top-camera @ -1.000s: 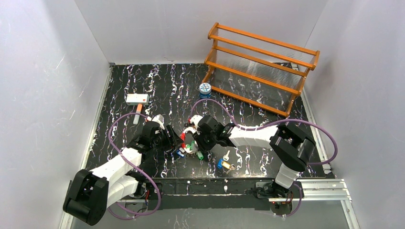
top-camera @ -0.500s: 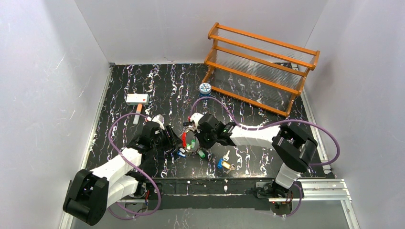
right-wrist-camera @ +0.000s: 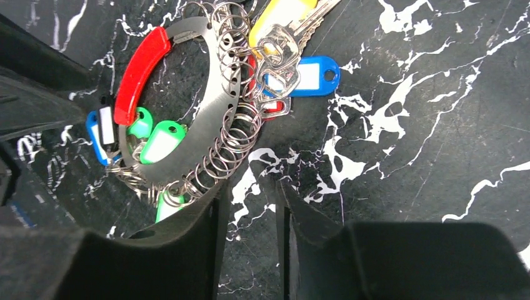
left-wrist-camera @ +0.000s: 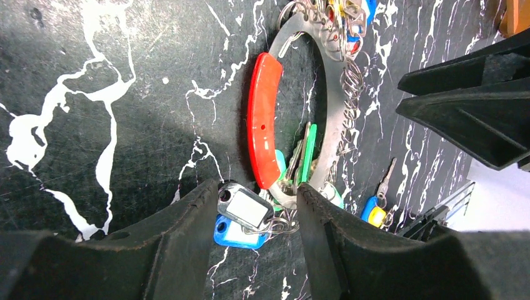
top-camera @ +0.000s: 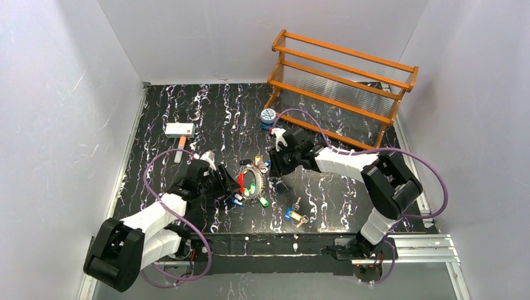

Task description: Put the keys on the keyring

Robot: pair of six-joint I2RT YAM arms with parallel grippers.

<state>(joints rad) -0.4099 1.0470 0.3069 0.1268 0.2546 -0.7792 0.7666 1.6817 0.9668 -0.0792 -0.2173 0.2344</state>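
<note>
The keyring (top-camera: 262, 180) is a wide silvery ring with a red segment (left-wrist-camera: 261, 119). It lies flat at the table's middle, strung with many small rings and coloured key tags (right-wrist-camera: 159, 142). My left gripper (top-camera: 232, 187) is part open by the ring's lower end (left-wrist-camera: 284, 199), holding nothing. A black tag (left-wrist-camera: 245, 208) and a blue tag (left-wrist-camera: 232, 232) sit between its fingers. My right gripper (top-camera: 275, 167) is open just right of the ring, with only bare table between its fingers (right-wrist-camera: 206, 212). Blue, yellow and red keys (right-wrist-camera: 312, 75) hang at the ring's far end. Loose keys (top-camera: 292, 214) lie nearer the front.
An orange wooden rack (top-camera: 340, 87) stands at the back right. A small blue-and-white tin (top-camera: 268, 116) sits in front of it, close behind the right gripper. A white box (top-camera: 179, 129) lies at the back left.
The right gripper has drawn back from the ring, up and to the right toward the tin. The ring with its keys now shows uncovered. The left arm has stayed put.
</note>
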